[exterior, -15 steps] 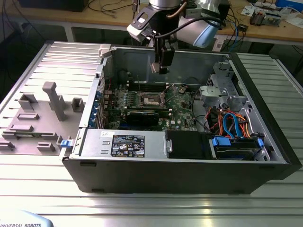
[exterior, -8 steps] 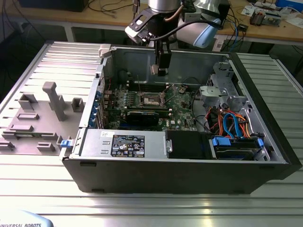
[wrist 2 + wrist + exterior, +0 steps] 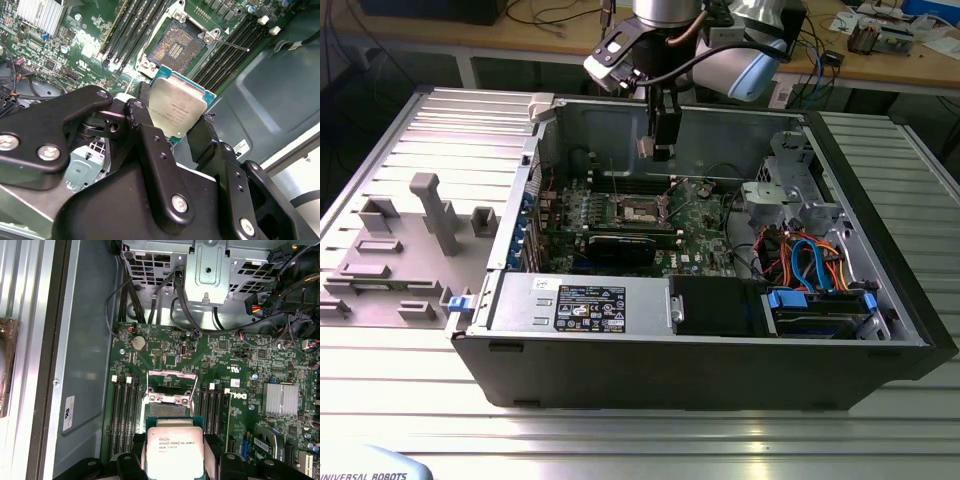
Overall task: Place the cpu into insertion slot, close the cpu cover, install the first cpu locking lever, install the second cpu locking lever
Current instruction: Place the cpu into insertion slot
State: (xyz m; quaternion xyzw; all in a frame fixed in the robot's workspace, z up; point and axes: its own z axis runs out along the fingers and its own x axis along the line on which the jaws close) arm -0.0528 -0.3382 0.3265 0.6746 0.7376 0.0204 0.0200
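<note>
An open computer case is pictured lying on a ribbed metal table, with its green motherboard exposed. The gripper is held inside the case, above the board and near the slot. In the first wrist view the cover is seen raised, and the slot's dark centre is left bare, though it is partly hidden behind the chip. The cpu is clamped by its edges between the black fingers. Its metal top is turned toward the second wrist view's camera, and it is held clear of the slot, not yet seated.
</note>
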